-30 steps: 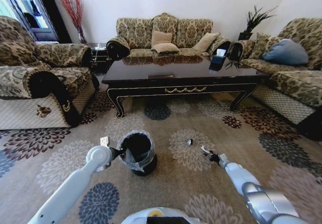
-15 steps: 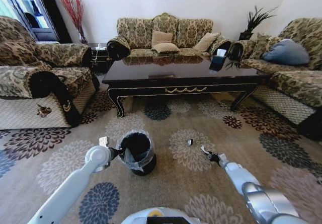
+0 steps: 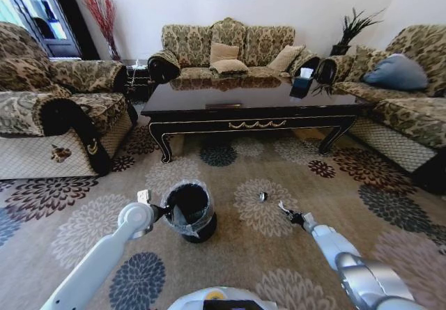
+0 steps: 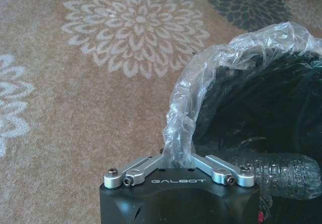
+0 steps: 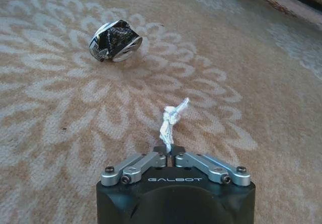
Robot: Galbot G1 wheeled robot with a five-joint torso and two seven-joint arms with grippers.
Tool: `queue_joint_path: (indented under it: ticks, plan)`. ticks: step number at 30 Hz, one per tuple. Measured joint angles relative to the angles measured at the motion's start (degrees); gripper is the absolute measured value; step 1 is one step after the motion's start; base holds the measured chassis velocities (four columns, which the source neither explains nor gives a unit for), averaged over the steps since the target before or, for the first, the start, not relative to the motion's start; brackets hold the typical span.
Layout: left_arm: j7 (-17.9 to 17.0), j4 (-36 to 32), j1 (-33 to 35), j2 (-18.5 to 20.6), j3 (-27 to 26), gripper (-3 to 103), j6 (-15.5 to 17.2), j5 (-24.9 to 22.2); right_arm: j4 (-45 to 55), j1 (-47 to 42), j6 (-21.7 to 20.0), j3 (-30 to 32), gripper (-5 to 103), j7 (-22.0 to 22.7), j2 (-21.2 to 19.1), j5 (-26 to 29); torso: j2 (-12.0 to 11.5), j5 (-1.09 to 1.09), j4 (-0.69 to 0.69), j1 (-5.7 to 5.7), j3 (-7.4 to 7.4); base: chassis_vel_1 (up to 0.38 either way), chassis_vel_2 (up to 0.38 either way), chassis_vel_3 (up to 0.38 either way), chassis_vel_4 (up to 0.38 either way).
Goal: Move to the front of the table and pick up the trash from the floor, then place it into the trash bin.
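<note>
The black trash bin (image 3: 189, 212) with a clear liner stands on the carpet in front of the dark table (image 3: 254, 106). My left gripper (image 3: 165, 212) is at the bin's rim, shut on a fold of the liner (image 4: 177, 133). A clear plastic bottle (image 4: 282, 174) lies inside the bin. My right gripper (image 3: 286, 212) hovers low over the carpet to the right of the bin, shut on a thin white scrap (image 5: 171, 119). A small dark crushed piece of trash (image 3: 263, 196) (image 5: 114, 41) lies on the floor just beyond it.
Patterned sofas surround the table: an armchair (image 3: 56, 115) on the left, a couch (image 3: 230, 49) behind, another sofa (image 3: 404, 101) on the right. A small black tissue box (image 3: 302, 83) sits on the table. Open floral carpet (image 3: 237, 254) stretches between me and the table.
</note>
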Motion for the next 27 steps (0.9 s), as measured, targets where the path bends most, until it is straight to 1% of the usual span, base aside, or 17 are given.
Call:
queue_joint_path:
  ticks: [1, 2, 4, 11, 14, 16, 17, 18, 19, 21, 22, 23, 25, 27]
  plan:
    - [0.0, 0.0, 0.0, 0.0, 0.0, 0, 0.0, 0.0, 0.0, 0.0, 0.1, 0.0, 4, 0.0, 0.0, -0.2, 0.0, 0.0, 0.0, 0.0, 0.0, 0.0, 0.0, 0.0, 0.0]
    - [0.0, 0.0, 0.0, 0.0, 0.0, 0, 0.0, 0.0, 0.0, 0.0, 0.1, 0.0, 4, 0.0, 0.0, -0.2, 0.0, 0.0, 0.0, 0.0, 0.0, 0.0, 0.0, 0.0, 0.0]
    - [0.0, 0.0, -0.1, 0.0, 0.0, 0, 0.0, 0.0, 0.0, 0.0, 0.3, 0.1, 1, 0.0, 0.0, -0.3, 0.0, 0.0, -0.01, 0.0, 0.0, 0.0, 0.0, 0.0, 0.0]
    - [0.0, -0.3, -0.1, 0.0, 0.2, 0, 0.0, 0.0, 0.6, -0.6, 1.0, 0.3, 0, 0.0, -0.1, -0.3, 0.0, 0.0, 0.0, 0.0, 0.0, 0.0, 0.0, 0.0, 0.0]
    - [0.0, -0.6, -0.1, 0.0, 0.4, 0, 0.0, 0.0, 1.5, -1.1, 1.7, 0.3, 0, -0.1, -0.5, 0.1, 0.0, 0.01, 0.0, 0.0, 0.0, 0.0, 0.0, 0.0, 0.0]
    - [-0.1, -0.7, -0.2, 0.0, 0.9, 0, 0.0, 0.0, 3.8, -2.1, 2.4, 0.1, 0, 0.0, -1.6, 1.4, 0.0, 0.01, 0.01, 0.0, 0.0, 0.0, 0.0, 0.0, 0.0]
    - [-0.2, -0.7, -0.4, -0.1, 1.3, 0, 0.0, 0.1, 6.1, -3.3, 2.8, -0.5, 0, 0.2, -2.5, 2.7, 0.0, 0.01, 0.02, 0.0, 0.0, 0.0, 0.0, 0.0, 0.0]
    - [-0.3, -0.7, -0.7, -0.3, 1.8, 0, 0.0, 0.2, 9.3, -4.9, 3.2, -1.2, 0, 0.7, -3.8, 3.9, 0.0, 0.01, 0.0, 0.0, 0.0, 0.0, 0.0, 0.0, 0.0]
    - [-0.3, -0.7, -0.7, -0.3, 1.8, 0, 0.0, 0.2, 9.3, -4.9, 3.2, -1.2, 0, 0.7, -3.8, 3.9, 0.0, 0.01, 0.0, 0.0, 0.0, 0.0, 0.0, 0.0, 0.0]
    - [-0.6, -0.3, -1.7, -0.9, 3.3, 0, 0.0, 0.4, 17.6, -9.2, 3.5, -2.5, 0, 1.6, -6.3, 6.5, 0.0, -0.02, 0.0, 0.0, -0.01, 0.0, 0.0, 0.0, 0.0]
    - [-0.7, -0.1, -2.1, -1.4, 3.9, 0, 0.0, 0.5, 22.1, -12.2, 3.4, -2.8, 0, 1.9, -7.6, 8.1, 0.0, -0.03, 0.03, 0.0, -0.01, 0.0, 0.0, 0.0, 0.0]
    - [-0.7, -0.1, -2.1, -1.4, 3.9, 0, 0.0, 0.5, 22.1, -12.2, 3.4, -2.8, 0, 1.9, -7.6, 8.1, 0.0, -0.03, 0.03, 0.0, -0.01, 0.0, 0.0, 0.0, 0.0]
    - [-1.7, 0.1, -3.3, -2.6, 5.3, 0, 0.0, -0.2, 33.4, -19.9, 1.9, -2.3, 0, 2.0, -10.3, 11.9, 0.0, 0.07, -0.04, 0.0, 0.0, 0.0, 0.0, 0.0, 0.0]
    - [-2.7, 0.0, -4.6, -3.9, 6.7, 0, 0.0, -1.3, 43.2, -26.0, 0.7, 0.3, 0, 2.0, -12.3, 14.1, 0.0, 0.01, -0.02, 0.0, -0.01, 0.0, 0.0, 0.0, 0.0]
